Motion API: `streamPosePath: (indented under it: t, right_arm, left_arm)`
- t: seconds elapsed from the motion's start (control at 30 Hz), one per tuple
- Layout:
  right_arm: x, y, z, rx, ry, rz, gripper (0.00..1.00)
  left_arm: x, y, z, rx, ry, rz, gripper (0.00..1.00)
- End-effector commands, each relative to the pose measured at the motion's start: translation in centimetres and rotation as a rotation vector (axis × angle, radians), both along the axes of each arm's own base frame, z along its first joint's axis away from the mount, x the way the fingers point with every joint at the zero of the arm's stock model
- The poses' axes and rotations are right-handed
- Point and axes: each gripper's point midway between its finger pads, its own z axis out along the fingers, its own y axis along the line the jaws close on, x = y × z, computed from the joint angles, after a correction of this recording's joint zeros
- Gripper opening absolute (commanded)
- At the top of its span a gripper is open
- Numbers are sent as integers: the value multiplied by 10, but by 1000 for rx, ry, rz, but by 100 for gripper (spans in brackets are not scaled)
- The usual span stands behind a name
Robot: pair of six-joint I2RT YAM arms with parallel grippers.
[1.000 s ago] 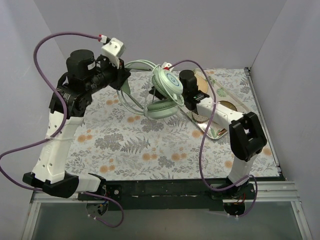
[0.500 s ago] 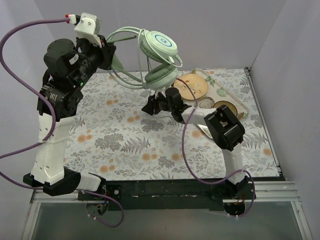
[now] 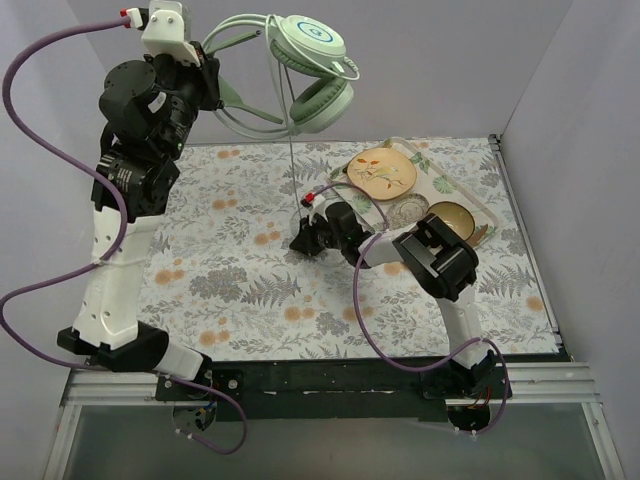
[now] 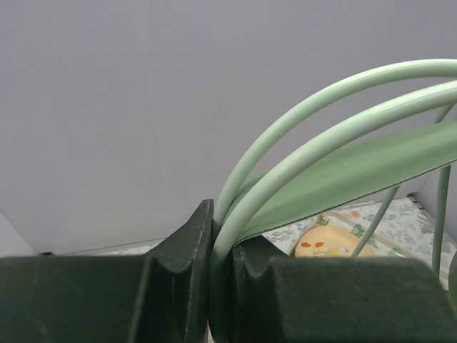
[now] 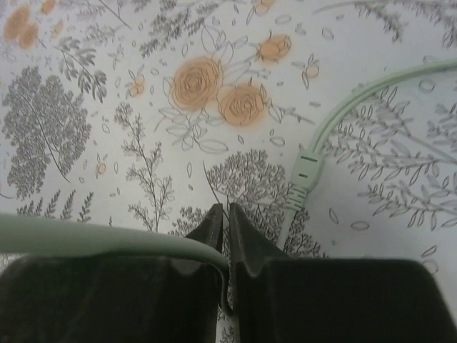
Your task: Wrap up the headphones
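The mint-green headphones (image 3: 312, 60) hang high in the air at the back. My left gripper (image 3: 207, 88) is shut on their double-wire headband (image 4: 300, 136), which passes between the black fingers (image 4: 186, 271). The thin green cable (image 3: 292, 170) runs straight down from the ear cups to my right gripper (image 3: 303, 240), low over the floral cloth. The right gripper (image 5: 228, 214) is shut on the cable (image 5: 107, 239), which crosses over the left finger into the jaws. The cable's splitter joint (image 5: 307, 171) lies on the cloth just beyond the fingertips.
A tray (image 3: 478, 210) at the back right holds a painted plate (image 3: 382, 172), a small plate and a brown bowl (image 3: 452, 218). Purple robot cables loop beside both arms. Grey walls close in the table on three sides.
My left gripper has lifted the headphones from lower in the air to high at the back. My right gripper has moved left and down onto the cloth, drawing the cable taut and vertical.
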Motion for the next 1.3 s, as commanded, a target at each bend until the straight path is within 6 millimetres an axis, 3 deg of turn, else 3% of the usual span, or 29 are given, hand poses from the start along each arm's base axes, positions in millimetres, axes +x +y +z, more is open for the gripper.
streamPosePath:
  t: [0.0, 0.13, 0.23, 0.3, 0.37, 0.43, 0.47, 0.53, 0.57, 0.63, 0.67, 0.7, 0.73, 0.8, 0.87, 0.9, 1.03, 1.13, 1.17, 1.2, 1.27]
  right_arm:
    - [-19, -7, -1, -28, -18, 11, 6]
    - [-46, -13, -10, -93, -4, 45, 1]
    - [-70, -7, -12, -159, -17, 104, 1]
    - [-90, -2, -13, -219, -30, 162, 1]
    - [-109, 6, -10, -283, -40, 211, 1]
    - [-119, 8, -8, -342, -90, 253, 1]
    - [-133, 16, 1, -347, -110, 291, 1]
    - [-149, 11, 1, -398, -130, 340, 1]
    - [-161, 14, 12, -392, -154, 367, 1]
    - [-172, 2, 11, -440, -155, 377, 1]
    - [-180, 1, 22, -439, -175, 388, 1]
    - [-182, -2, 24, -445, -184, 386, 1]
    - [-186, -15, 20, -504, -166, 380, 1]
    - [-188, -23, 32, -524, -180, 362, 1]
    - [-182, -37, 40, -575, -191, 305, 1]
    - [-180, -42, 44, -586, -190, 281, 1]
    - [-164, -63, 56, -660, -230, 169, 1]
    - [-162, -70, 54, -685, -238, 151, 1]
    - [-162, -72, 49, -698, -232, 152, 1]
    - [-160, -73, 46, -710, -230, 148, 1]
    - [-158, -77, 33, -746, -222, 142, 1]
  left_arm:
    - [10, 32, 31, -52, -142, 178, 0]
    - [42, 57, 17, -37, -138, 280, 0]
    - [59, 82, 16, -60, -146, 336, 0]
    - [80, 92, 4, -73, -114, 352, 0]
    - [102, 107, -13, -97, -69, 363, 0]
    - [113, 119, -23, -98, -52, 404, 0]
    - [119, 125, -30, -69, -45, 436, 0]
    - [135, 138, -46, -34, -46, 504, 0]
    - [138, 150, -52, 7, -44, 564, 0]
    - [154, 167, -66, 39, -39, 621, 0]
    - [158, 176, -70, 48, -32, 652, 0]
    - [167, 185, -82, 77, -11, 676, 0]
    - [170, 190, -84, 90, -9, 694, 0]
    - [174, 200, -89, 136, -13, 741, 0]
    - [180, 204, -106, 182, 14, 765, 0]
    - [180, 206, -101, 186, -17, 781, 0]
    - [185, 208, -113, 209, 2, 791, 0]
    - [189, 208, -114, 156, 11, 761, 0]
    - [192, 207, -125, 148, 65, 737, 0]
    - [187, 220, -109, 107, 48, 735, 0]
    - [190, 216, -110, 8, 85, 654, 0]
